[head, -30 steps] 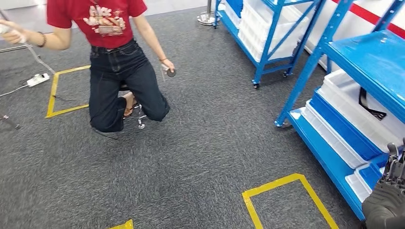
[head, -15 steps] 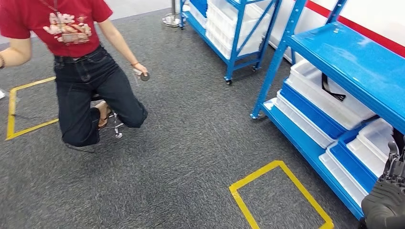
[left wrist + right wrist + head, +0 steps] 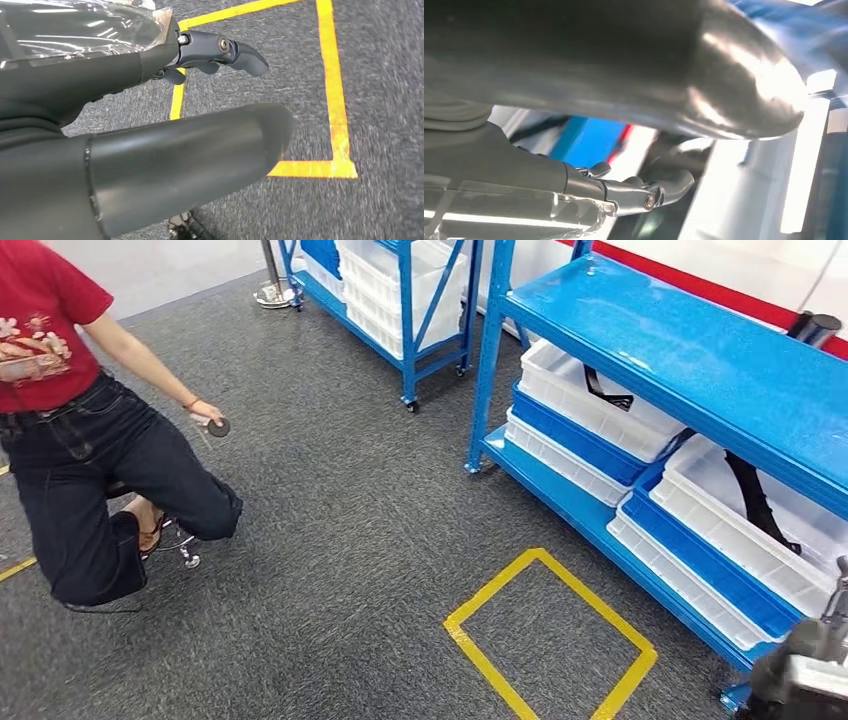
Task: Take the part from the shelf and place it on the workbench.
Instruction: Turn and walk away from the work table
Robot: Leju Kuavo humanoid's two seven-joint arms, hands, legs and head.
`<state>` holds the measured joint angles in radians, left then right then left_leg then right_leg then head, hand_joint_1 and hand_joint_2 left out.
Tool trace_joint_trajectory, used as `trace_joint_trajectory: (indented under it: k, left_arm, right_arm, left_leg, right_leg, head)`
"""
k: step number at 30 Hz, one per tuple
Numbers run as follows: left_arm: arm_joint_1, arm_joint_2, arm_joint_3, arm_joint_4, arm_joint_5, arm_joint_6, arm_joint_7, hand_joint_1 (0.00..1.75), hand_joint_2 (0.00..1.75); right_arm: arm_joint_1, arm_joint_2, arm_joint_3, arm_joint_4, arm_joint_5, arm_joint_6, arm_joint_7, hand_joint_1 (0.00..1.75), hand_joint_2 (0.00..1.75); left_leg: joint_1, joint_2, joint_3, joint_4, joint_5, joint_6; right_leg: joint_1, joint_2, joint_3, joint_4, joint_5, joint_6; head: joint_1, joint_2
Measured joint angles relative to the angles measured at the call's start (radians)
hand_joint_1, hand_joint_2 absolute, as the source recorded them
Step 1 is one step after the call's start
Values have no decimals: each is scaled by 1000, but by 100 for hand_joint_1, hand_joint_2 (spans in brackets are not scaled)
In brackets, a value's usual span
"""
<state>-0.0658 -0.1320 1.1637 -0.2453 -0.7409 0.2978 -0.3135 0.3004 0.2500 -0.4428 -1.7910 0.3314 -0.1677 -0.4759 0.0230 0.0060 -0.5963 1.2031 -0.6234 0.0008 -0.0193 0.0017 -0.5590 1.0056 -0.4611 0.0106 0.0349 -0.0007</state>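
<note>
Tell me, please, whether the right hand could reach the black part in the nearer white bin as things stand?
Probably yes: the right hand is low beside the shelf, and the white bin holding the black part lies open-topped.

The shelf [image 3: 690, 350] is showing glossy blue painted metal, the bins [image 3: 590, 405] are looking like smooth white plastic, and the carpet [image 3: 340, 540] is lying rough, matt grey.
</note>
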Motion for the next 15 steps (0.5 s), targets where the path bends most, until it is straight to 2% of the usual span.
trace_joint_trajectory:
  k: [1, 2, 3, 4, 5, 6, 7, 8, 10, 11, 13, 15]
  left_arm:
    - [2, 0, 0, 0, -3, 0, 2, 0, 0]
    - [3, 1, 0, 0, -7, 0, 4, 0, 0]
    - [4, 1, 1, 0, -12, -1, 5, 0, 0]
    - [4, 1, 0, 0, -18, -2, 7, 0, 0]
    - [4, 2, 0, 0, -25, -4, 10, 0, 0]
    - [2, 3, 0, 0, -33, -7, 12, 0, 0]
    - [1, 4, -1, 1, -43, -9, 15, 0, 0]
    - [0, 4, -2, 1, -51, -11, 17, 0, 0]
    - [-1, 5, -3, 2, -64, -16, 21, 0, 0]
    - [-2, 5, -4, 3, -70, -18, 23, 0, 0]
    - [-2, 6, -7, 3, -83, -20, 28, 0, 0]
    - [1, 10, -9, 4, -91, -20, 31, 0, 0]
  right_arm:
    - [-15, -3, -5, 59, 44, -30, 11, 0, 0]
    - [-32, -7, -12, 124, 79, -58, 19, 0, 0]
    - [-51, -14, -20, 197, 113, -87, 24, 0, 0]
    - [-73, -22, -29, 280, 147, -119, 28, 0, 0]
    - [-99, -33, -39, 376, 186, -157, 31, 0, 0]
    - [-124, -45, -47, 471, 225, -197, 35, 0, 0]
    - [-148, -60, -55, 578, 270, -250, 39, 0, 0]
    - [-169, -75, -61, 680, 313, -304, 42, 0, 0]
    - [-203, -108, -71, 880, 380, -390, 53, 0, 0]
    - [-217, -123, -76, 973, 399, -407, 70, 0, 0]
    - [-239, -149, -85, 1135, 421, -401, 138, 0, 0]
    - [-251, -162, -89, 1248, 431, -384, 206, 0, 0]
  left_leg:
    - [0, -8, -32, 59, -21, 0]
    - [0, -10, -54, 92, -23, 1]
    - [0, -11, -58, 86, -3, 1]
    - [2, -13, -45, 44, 32, 1]
    - [5, -25, -17, -25, 75, 1]
    - [8, -44, 9, -89, 105, -1]
    - [9, -58, 28, -136, 124, -1]
    - [7, -69, 37, -163, 131, 1]
    - [0, -58, 37, -170, 134, 14]
    - [-1, -49, 39, -175, 138, 23]
    - [1, -30, 42, -187, 146, 39]
    - [-2, -9, 42, -191, 147, 46]
  right_leg:
    - [2, 14, 0, 0, 0, -2]
    - [3, 29, 0, 0, 0, -2]
    - [4, 43, 2, 1, 0, -2]
    - [3, 57, 4, 2, 0, -1]
    - [3, 70, 5, 3, 0, 0]
    - [4, 81, 5, 4, -1, 2]
    - [5, 91, 2, 6, -1, 7]
    - [7, 98, -2, 6, -1, 13]
    - [7, 113, -13, 0, 3, 30]
    - [6, 108, -16, 1, 3, 36]
    - [9, 71, -40, 47, -22, 38]
    - [9, 25, -102, 169, -76, 31]
  head:
    - [0, 0]
    - [0, 0]
    - [-1, 0]
    - [-1, 0]
    - [-1, 0]
    - [-1, 0]
    - [-1, 0]
    - [0, 0]
    - [0, 0]
    - [0, 0]
    - [3, 0]
    - [6, 0]
